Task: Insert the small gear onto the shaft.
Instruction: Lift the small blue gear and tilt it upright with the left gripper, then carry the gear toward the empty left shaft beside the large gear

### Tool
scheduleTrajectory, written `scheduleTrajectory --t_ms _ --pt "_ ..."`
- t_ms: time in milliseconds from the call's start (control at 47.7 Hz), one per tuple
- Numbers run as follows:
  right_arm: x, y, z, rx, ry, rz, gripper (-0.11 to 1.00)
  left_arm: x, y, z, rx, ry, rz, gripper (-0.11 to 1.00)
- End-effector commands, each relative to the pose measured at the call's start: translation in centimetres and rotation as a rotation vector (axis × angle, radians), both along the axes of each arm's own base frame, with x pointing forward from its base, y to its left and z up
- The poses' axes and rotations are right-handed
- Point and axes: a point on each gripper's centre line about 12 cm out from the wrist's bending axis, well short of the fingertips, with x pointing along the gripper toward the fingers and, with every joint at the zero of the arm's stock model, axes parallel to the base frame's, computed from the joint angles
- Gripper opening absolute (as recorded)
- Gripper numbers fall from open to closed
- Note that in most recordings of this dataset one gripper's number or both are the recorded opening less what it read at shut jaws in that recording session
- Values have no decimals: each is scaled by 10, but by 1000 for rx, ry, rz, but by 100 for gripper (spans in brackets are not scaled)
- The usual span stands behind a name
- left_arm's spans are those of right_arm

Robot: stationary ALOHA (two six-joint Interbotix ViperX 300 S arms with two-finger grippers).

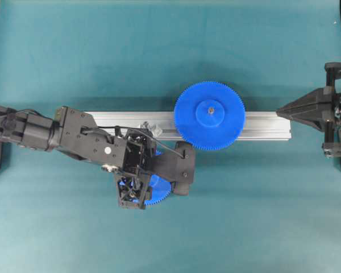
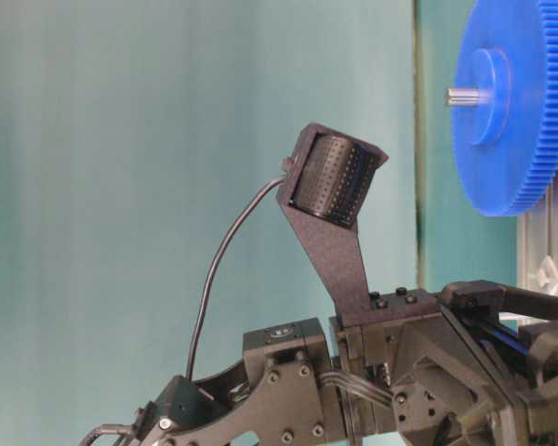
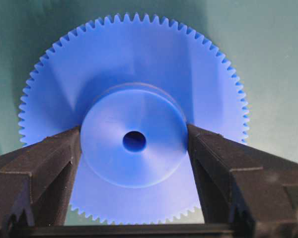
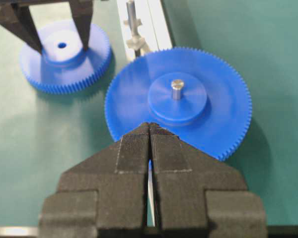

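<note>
The small gear [image 3: 134,124] lies flat on the green mat [image 1: 261,216], right between the fingers of the left gripper [image 3: 134,144], and those fingers are pressed against either side of its raised hub [image 3: 134,141] — a pinch on the hub, teeth left alone. Good choice, I'd say: the hub is the one thick, round, smooth-walled part, and hard plastic like this looks light and stiff, so it should lift without flexing. Slippery, though; a smooth cylinder between two flat pads could twist or tip if the squeeze is off-centre. The fine teeth look like the part to keep clear of knocks.

Out beyond the gripper, the shaft [image 4: 131,20] stands up from the silver rail [image 1: 261,126], just past the gear in the right wrist view. Further along that rail sits the larger gear [image 1: 209,115], already on its own pin. The centre hole is small, so lining up will be fiddly. Over at the far end, the right gripper [image 4: 150,130] is pressed together, holding nothing.
</note>
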Motion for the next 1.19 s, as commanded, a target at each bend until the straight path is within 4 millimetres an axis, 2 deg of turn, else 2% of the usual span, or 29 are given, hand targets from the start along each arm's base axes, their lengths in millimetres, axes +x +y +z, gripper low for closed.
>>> scheduleTrajectory --t_ms 0,566,964,1174 --pt "2 0 2 9 -7 -6 1 5 -3 16 -4 -52 -13 69" --pt "2 0 3 9 -9 -6 0 -2 -2 65 -10 -121 -20 69" --pt "2 0 3 9 -9 -6 0 -12 1 112 -8 -136 -21 69" --pt "2 0 3 9 -10 -6 0 -16 9 128 -6 -130 0 69"
